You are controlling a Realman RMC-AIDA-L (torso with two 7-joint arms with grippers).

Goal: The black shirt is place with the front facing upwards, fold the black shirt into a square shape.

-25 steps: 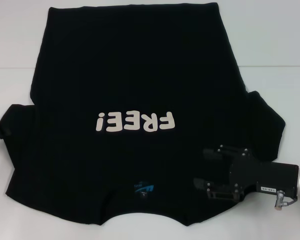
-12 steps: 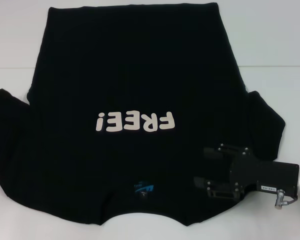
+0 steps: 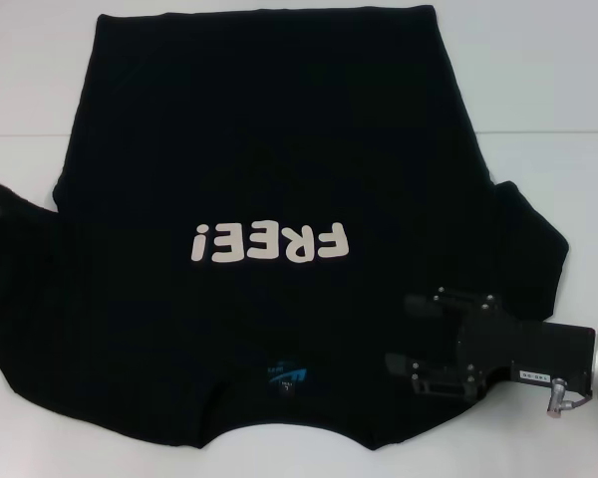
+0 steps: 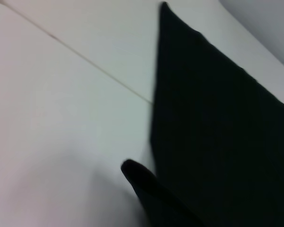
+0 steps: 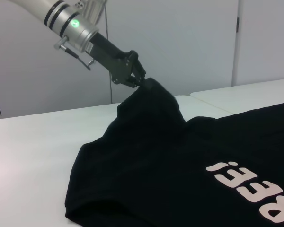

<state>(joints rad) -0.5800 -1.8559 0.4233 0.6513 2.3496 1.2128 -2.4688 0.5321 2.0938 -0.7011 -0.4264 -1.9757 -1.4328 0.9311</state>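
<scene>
Sleeve at nine o'clock of the black shirt (spread front-up on the desk) hangs pinched in the left gripper, presumably for folding inward, while the right gripper, spread, hovers at four o'clock.

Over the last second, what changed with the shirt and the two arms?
The left gripper, shut on the black shirt, drew its left sleeve up and outward, away from the body. The right gripper stayed over the right shoulder area; the "FREE!" lettering did not move.

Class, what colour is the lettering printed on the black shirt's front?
White, on the black shirt; the lettering shows best in the head view.
</scene>
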